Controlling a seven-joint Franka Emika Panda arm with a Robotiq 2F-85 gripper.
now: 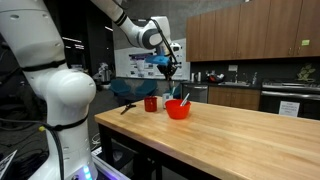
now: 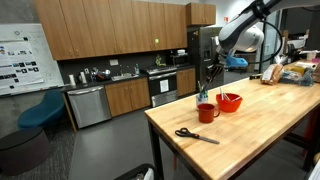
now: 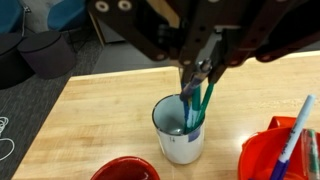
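Observation:
In the wrist view my gripper (image 3: 197, 76) comes down from the top, shut on the upper end of a blue-grey pen (image 3: 189, 104). The pen's lower end stands inside a white cup (image 3: 180, 135) on the wooden table (image 3: 80, 110). A green pen (image 3: 202, 104) leans in the same cup, right beside the held one. In both exterior views the gripper (image 1: 168, 70) (image 2: 212, 72) hangs just above the cluster of a red mug (image 1: 151, 103) (image 2: 207, 112) and a red bowl (image 1: 178, 108) (image 2: 229, 102).
The red bowl (image 3: 268, 152) holds a blue pen (image 3: 296, 132) to the right of the cup, and the red mug (image 3: 125, 169) sits close in front. Black scissors (image 1: 127, 106) (image 2: 196, 135) lie near the table's end. Kitchen cabinets and appliances stand behind.

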